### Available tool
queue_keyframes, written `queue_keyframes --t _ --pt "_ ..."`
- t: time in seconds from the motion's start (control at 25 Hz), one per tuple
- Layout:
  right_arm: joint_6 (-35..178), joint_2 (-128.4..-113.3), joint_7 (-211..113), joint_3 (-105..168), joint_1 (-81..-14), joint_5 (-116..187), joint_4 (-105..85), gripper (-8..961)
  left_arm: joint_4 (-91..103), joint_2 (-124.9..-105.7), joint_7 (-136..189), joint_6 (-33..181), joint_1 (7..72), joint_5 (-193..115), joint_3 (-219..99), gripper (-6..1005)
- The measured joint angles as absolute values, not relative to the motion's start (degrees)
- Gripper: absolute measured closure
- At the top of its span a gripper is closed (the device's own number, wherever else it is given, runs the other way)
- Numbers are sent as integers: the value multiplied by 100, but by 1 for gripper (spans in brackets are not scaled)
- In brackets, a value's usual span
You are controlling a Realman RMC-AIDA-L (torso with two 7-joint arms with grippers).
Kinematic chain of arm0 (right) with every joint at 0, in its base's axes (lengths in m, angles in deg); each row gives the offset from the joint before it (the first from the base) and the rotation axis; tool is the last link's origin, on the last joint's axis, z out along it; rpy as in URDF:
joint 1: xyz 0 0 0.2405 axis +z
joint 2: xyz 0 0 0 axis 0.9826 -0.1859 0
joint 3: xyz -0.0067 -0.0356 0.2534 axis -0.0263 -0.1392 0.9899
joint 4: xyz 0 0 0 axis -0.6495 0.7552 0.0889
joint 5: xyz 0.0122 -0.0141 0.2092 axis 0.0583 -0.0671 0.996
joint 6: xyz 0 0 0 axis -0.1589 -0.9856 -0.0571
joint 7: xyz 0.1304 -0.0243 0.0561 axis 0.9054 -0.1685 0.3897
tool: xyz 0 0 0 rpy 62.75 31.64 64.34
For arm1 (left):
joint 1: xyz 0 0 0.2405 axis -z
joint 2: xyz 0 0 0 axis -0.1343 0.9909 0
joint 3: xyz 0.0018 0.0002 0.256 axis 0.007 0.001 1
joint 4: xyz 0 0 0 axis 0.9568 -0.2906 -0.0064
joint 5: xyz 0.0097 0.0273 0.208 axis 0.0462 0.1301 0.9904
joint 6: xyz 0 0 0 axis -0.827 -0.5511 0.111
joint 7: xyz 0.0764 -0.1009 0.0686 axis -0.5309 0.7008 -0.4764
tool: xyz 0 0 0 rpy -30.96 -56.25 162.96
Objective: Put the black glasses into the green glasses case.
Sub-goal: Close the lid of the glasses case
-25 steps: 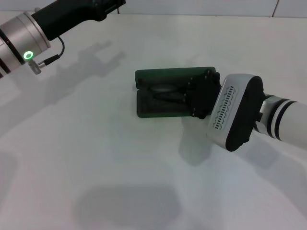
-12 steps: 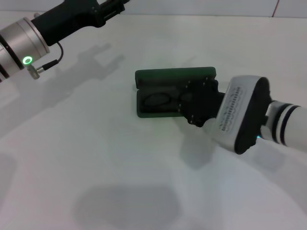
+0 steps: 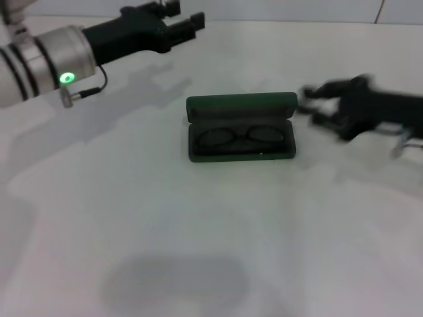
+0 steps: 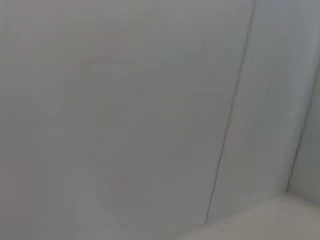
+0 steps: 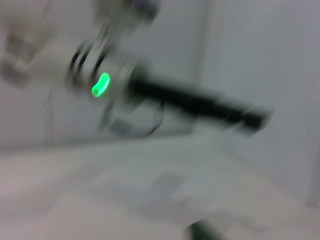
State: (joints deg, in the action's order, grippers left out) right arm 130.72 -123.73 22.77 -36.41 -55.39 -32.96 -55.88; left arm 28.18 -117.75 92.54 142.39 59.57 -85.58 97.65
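2 grippers: both in the head view, neither touching the case or the glasses.
Green glasses case [image 3: 240,127]: lies open on the white table [image 3: 198,231], near the middle of the head view, lid raised along the far side, tray facing up.
Black glasses [image 3: 239,137]: inside the case tray, folded flat, both lenses facing up, frame running along the length of the case.
Right gripper [image 3: 316,105]: just beside the right end of the case, apart from it, raised over the table; it is blurred, 2 dark prongs seem to point toward the case with a gap between them, holding nothing.
Left gripper [image 3: 187,20]: near the far edge of the table, well apart from the case, raised; its 2 black fingers stand slightly apart and hold nothing.
Left arm [image 3: 46,63]: silver wrist section with a lit green light, reaching in from the left edge.
Left wrist view: only a plain pale wall [image 4: 125,110] with thin seams and a bit of the white table.
Right wrist view: blurred; it shows the other arm with its green light [image 5: 100,85] and a sliver of the green case [image 5: 202,232] at the edge.
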Motion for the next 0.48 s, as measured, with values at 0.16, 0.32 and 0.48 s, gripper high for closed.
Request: queue_keyframes --t 0.16,0.32,0.48 --pt "13631 -12369 2142 -1901 -5413 -3013 -4656 681 2770 -11850 9824 13130 6459 -7506 9765 351" --pt "13777 -12372 2051 -1321 -5450 -2958 -4467 680 2715 -11993 10221 12583 6899 -6529 9765 350" --pt "13747 -12372 2047 -1309 -5423 -2955 -4391 679 2465 -12008 10306 12405 7109 -6091 9765 349"
